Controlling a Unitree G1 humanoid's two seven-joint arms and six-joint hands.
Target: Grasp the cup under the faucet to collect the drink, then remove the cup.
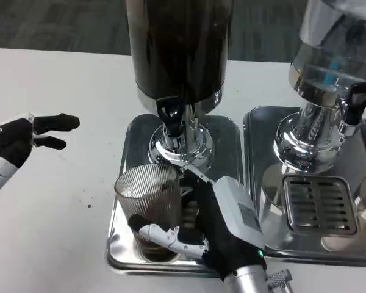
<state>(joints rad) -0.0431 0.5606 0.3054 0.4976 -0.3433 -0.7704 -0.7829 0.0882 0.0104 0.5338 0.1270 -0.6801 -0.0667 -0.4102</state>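
A ribbed clear glass cup stands on the steel drip tray below the black faucet of the dark drink dispenser. No liquid shows in the cup's bottom. My right hand wraps around the cup from its right side, with one finger crossing low in front of the glass. My left hand hovers over the table at the far left with its fingers spread and nothing in them.
A second dispenser with clear contents and its own black tap stands at the right on another steel tray with a slotted grate. White table surface lies between my left hand and the trays.
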